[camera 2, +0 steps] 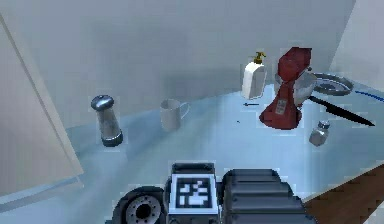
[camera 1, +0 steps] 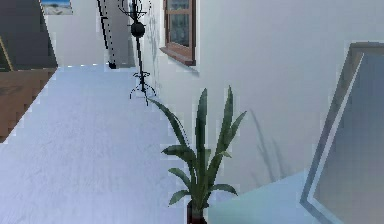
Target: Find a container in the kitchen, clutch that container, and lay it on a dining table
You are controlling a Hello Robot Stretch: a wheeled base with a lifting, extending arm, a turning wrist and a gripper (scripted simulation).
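1. Plainly, the likeliest container was the pale mug (camera 2: 173,113), upright on the counter (camera 2: 220,150), at about 11 o'clock from the gripper (camera 2: 140,208).
2. The gripper's dark body lay at the arm side view's bottom edge. Its fingers could not be made out, so I could not tell how they stood or whether they held anything.
3. A grey shaker (camera 2: 105,120) stood near, at the mug's 9 o'clock; a reach drifting that way would probably topple it.
4. The mug looked light, and a sideways nudge could slide it toward the wall.
5. A potted plant (camera 1: 203,160) stood at 6 o'clock in the forward view; driving straight on would likely strike it.
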